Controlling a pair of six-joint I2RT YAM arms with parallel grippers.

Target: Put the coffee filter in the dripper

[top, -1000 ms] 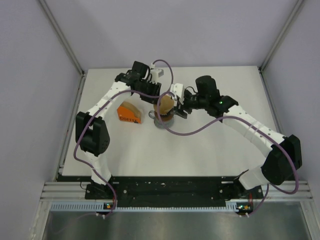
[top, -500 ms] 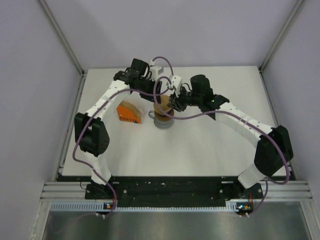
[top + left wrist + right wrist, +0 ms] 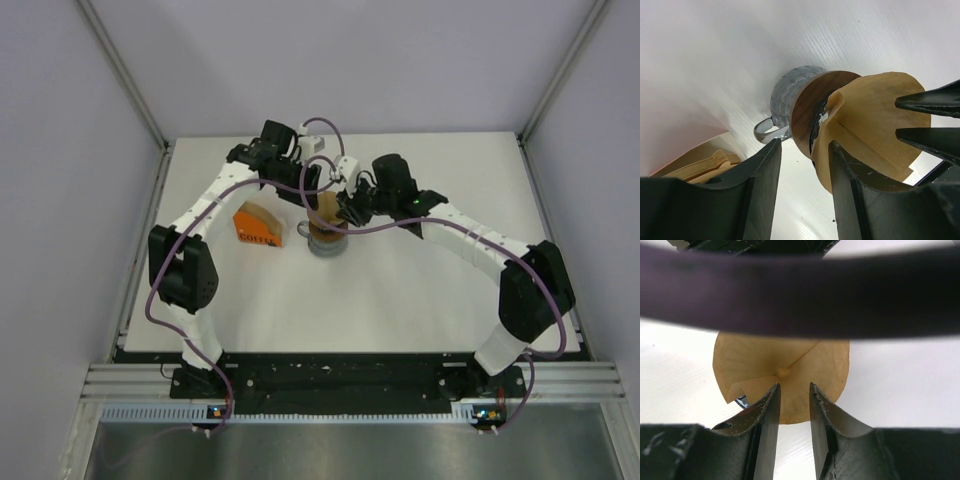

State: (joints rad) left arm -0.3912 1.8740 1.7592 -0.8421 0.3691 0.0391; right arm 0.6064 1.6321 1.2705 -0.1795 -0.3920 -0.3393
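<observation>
The tan coffee filter (image 3: 327,210) sits point-down on top of the grey mug (image 3: 325,244) at mid-table. It shows in the left wrist view (image 3: 875,120) and the right wrist view (image 3: 780,365). The brown dripper is only partly hidden under it. My left gripper (image 3: 805,145) is open and empty, just behind the mug, with the filter's rim beside its right finger. My right gripper (image 3: 793,386) is slightly open, its tips (image 3: 900,102) pointing at the filter's wall from the right and holding nothing.
An orange wedge-shaped pack (image 3: 256,227) of spare filters lies left of the mug, and its open end shows in the left wrist view (image 3: 695,160). The mug's handle (image 3: 765,132) points toward the pack. A purple cable (image 3: 800,295) crosses the right wrist view.
My right gripper has moved left and closer to the filter over the mug. The left gripper has barely shifted. The filter sits about as high on the mug as before.
</observation>
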